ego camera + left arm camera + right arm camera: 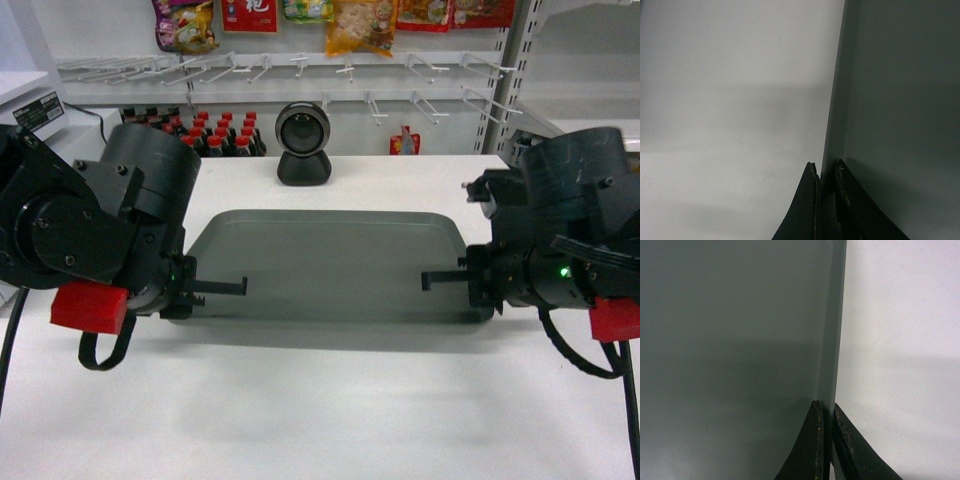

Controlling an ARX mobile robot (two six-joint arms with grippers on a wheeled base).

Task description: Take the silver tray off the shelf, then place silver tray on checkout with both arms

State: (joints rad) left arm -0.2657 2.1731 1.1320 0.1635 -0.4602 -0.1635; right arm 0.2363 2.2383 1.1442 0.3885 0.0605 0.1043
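Observation:
The silver tray (330, 265) is a flat grey-green rectangle lying lengthwise over the white checkout (320, 420). A dark shadow runs under its front edge. My left gripper (240, 287) is shut on the tray's left rim, one finger inside and one outside. In the left wrist view the gripper (826, 170) pinches the rim of the tray (900, 100), with the checkout (730, 100) beside it. My right gripper (428, 279) is shut on the right rim. The right wrist view shows that gripper (826, 407) clamping the tray (730, 340) edge above the checkout (900, 340).
A black round camera-like device (303, 143) stands on the counter just behind the tray. Behind it are a row of red-capped dark bottles (215, 135), white hook rails (300, 65) and hanging snack bags (360, 25). A white slotted upright (520, 70) rises at the back right.

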